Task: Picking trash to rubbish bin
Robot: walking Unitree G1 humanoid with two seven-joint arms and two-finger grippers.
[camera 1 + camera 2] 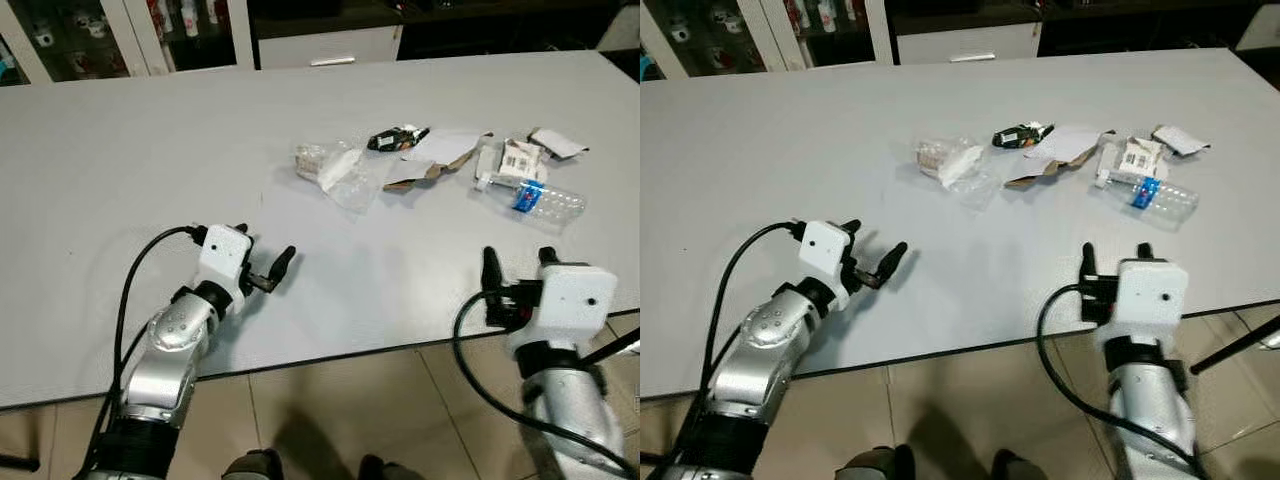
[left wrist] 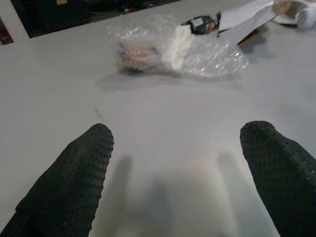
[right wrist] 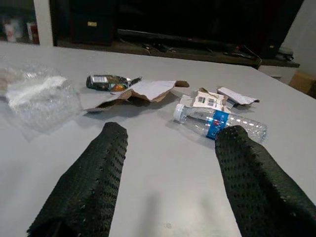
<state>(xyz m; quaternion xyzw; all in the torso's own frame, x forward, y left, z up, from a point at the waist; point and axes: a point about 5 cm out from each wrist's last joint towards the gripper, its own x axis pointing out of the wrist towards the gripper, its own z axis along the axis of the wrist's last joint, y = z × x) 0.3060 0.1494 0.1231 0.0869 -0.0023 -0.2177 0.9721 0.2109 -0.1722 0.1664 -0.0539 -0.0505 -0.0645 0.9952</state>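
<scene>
nearest, two dark shoe tips (image 1: 250, 466) are showing on the tiled floor (image 1: 330, 410) just under the near edge of the grey worktop (image 1: 150, 150). above that edge, the left gripper (image 1: 262, 262) is hovering low over bare worktop with its fingers (image 2: 74, 182) spread apart and holding nothing. toward the other side, the right gripper (image 1: 518, 268) is sitting at the near edge, its fingers (image 3: 94, 182) likewise parted and empty.

farther in, the trash is lying in a loose row across the middle of the worktop, well apart from both grippers. from the robot's left: a crumpled clear plastic bag (image 1: 335, 168) with something pale inside; just behind it, a small dark wrapper (image 1: 395, 139); a torn piece of brown cardboard (image 1: 435, 165) with a white face; a white printed carton scrap (image 1: 520, 158); a folded white paper (image 1: 558, 143); and a clear plastic bottle (image 1: 540, 198) with a blue label, lying on its side in front of the carton scrap.

at the far edge, a white cabinet (image 1: 325, 45) and glass-fronted shelves (image 1: 90, 35) are standing behind the worktop.
</scene>
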